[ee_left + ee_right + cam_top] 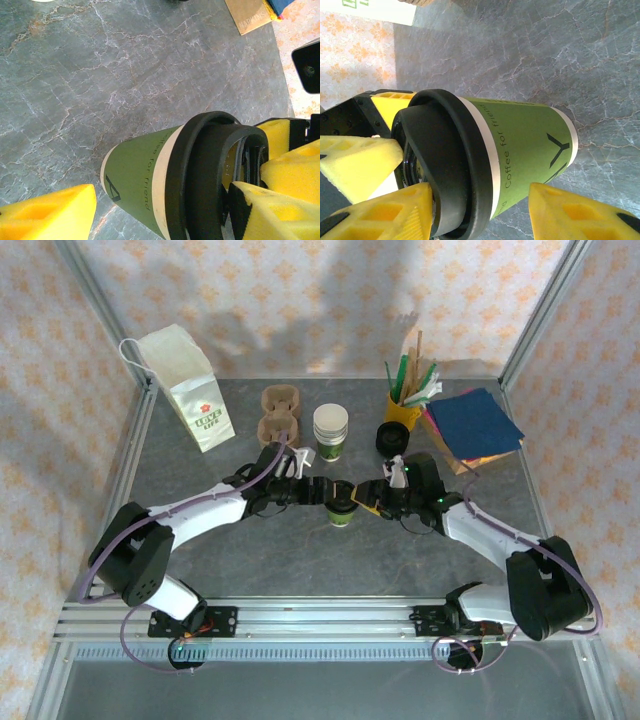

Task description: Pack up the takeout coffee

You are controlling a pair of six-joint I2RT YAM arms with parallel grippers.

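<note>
The takeout coffee (pixel 341 510) stands mid-table, a green-banded paper cup with a black lid on it. My left gripper (pixel 322 498) reaches in from the left and my right gripper (pixel 366 502) from the right, both rolled on their sides. In the left wrist view the cup (pixel 145 175) lies across my left gripper (pixel 164 186). One yellow fingertip (pixel 50 215) stays just clear of its base and the other (pixel 270 215) is at the lid. In the right wrist view my right gripper (pixel 479 185) has one tip at the lid and one at the cup's (pixel 525 140) lower wall. Whether they press is unclear.
At the back stand a white paper bag (pixel 190 390), a cardboard cup carrier (pixel 279 412), a stack of lidless cups (pixel 331 430) and black lids (pixel 392 438). A yellow holder of stirrers (pixel 405 405) and blue napkins (pixel 475 425) are at the back right. Metal frame posts edge the table.
</note>
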